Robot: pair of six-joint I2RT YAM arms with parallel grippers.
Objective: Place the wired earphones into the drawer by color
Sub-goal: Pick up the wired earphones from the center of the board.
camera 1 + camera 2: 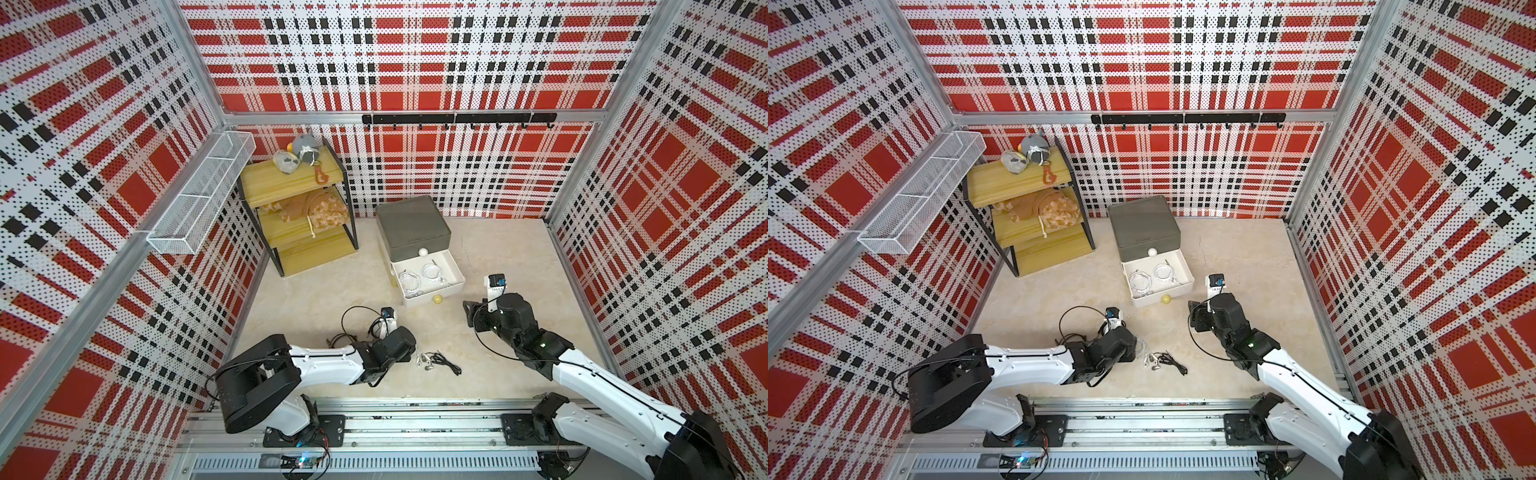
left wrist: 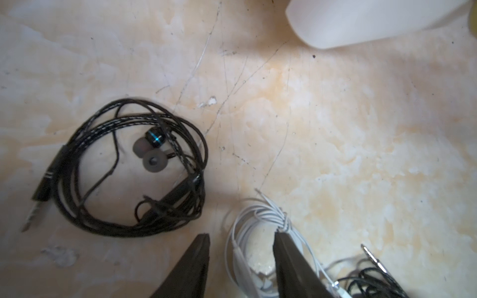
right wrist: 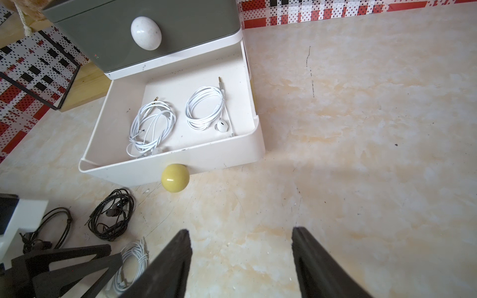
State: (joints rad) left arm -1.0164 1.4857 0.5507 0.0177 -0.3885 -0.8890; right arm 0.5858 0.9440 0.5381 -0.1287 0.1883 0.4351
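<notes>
Top views show the surface (image 1: pixel 519 257) with the cabinet (image 1: pixel 411 226) at 12 o'clock. Its grey top tier is closed and its white drawer (image 1: pixel 434 293) is pulled open toward 6 o'clock.

The right claw (image 3: pixel 240 230) hovers at 4 o'clock of the drawer, jaws spread and empty, above bare surface. The left claw (image 2: pixel 241 236) sits low at 7 o'clock of the drawer, jaws apart and straddling a white bundle (image 2: pixel 268 214). Neither finger (image 2: pixel 286 247) touches the tied waist of that coil, so nothing is pinched yet.

A loose coil (image 3: pixel 152 126) and a neat coil (image 3: pixel 205 108), both white, lie inside the drawer. A black bundle (image 2: pixel 134 167) rests on the surface just beside the left claw, apart from the white bundle. A black tangle (image 2: pixel 371 281) lies on the claw's other side, and a white strand ends right against it.

Likely trouble:
- If the jaws close on only a few strands, the coil could spill open on the lift.
- The strand near the black tangle could hook it and drag black cable into the white drawer.
- A dangling plug could catch the drawer's front wall or the yellow knob (image 3: pixel 175 178) and pull the bundle loose.
</notes>
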